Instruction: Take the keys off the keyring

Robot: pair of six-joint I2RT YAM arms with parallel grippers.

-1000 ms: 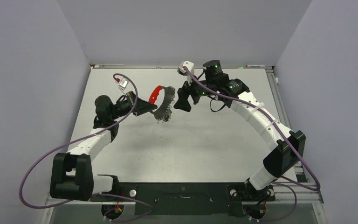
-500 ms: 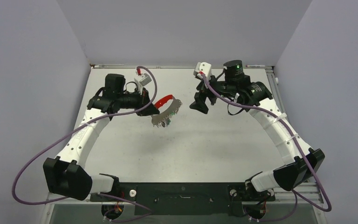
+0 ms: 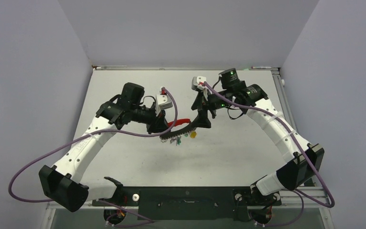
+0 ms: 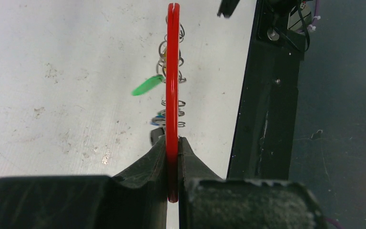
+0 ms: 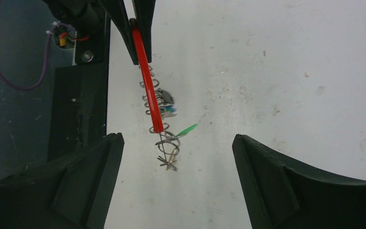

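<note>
My left gripper (image 3: pixel 164 126) is shut on the red half of the keyring (image 3: pixel 177 125) and holds it above the table. In the left wrist view the red band (image 4: pixel 172 71) stands edge-on, pinched between my fingers (image 4: pixel 190 160). Several keys (image 3: pixel 175 140) hang under the ring on small wire rings, with a green tag (image 4: pixel 145 87) and a yellow tag (image 3: pixel 193 135). My right gripper (image 3: pixel 203 120) is wide open at the ring's grey end. In the right wrist view (image 5: pixel 177 140) the ring's end and the keys (image 5: pixel 167 160) lie between the fingers, untouched.
The black base frame (image 3: pixel 186 195) runs along the table's near edge and shows in the left wrist view (image 4: pixel 267 95). Purple cables (image 3: pixel 52 155) loop off both arms. Grey walls close in the table (image 3: pixel 138 157) on three sides.
My left gripper has carried the keyring nearer and toward the table's middle. My right gripper has moved nearer to the ring's grey end, still open.
</note>
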